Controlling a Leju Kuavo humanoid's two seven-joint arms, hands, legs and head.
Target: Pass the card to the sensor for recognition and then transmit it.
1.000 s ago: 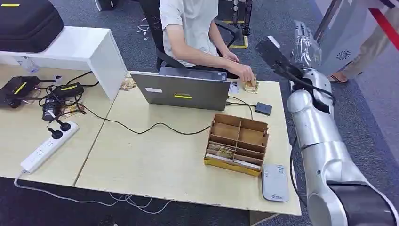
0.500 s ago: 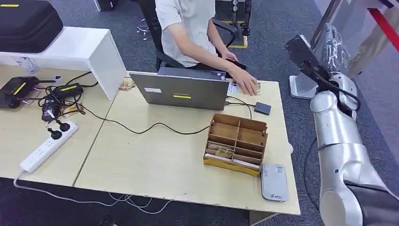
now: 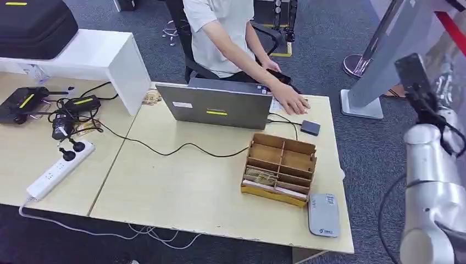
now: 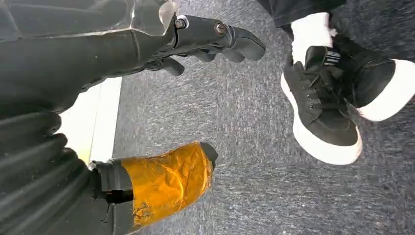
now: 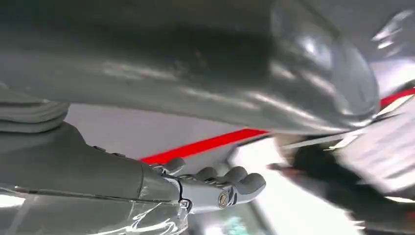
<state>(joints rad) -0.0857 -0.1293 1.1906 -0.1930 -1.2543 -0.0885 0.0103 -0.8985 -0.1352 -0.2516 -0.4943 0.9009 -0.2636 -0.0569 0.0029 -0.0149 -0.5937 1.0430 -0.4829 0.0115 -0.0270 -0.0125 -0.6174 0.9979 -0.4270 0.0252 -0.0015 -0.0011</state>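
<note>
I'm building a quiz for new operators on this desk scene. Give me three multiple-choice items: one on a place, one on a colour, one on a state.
1. Where does the grey card reader lie?
A) on the laptop
B) at the near edge of the table, beside the wooden organiser
C) on the floor

2. What colour is the power strip?
A) white
B) red
C) black

3. How is the laptop?
A) shut
B) open
C) upside down

Key: 1 B, it lies flat by the organiser's front corner; 2 A, its casing is white; 3 B, its lid stands up.
</note>
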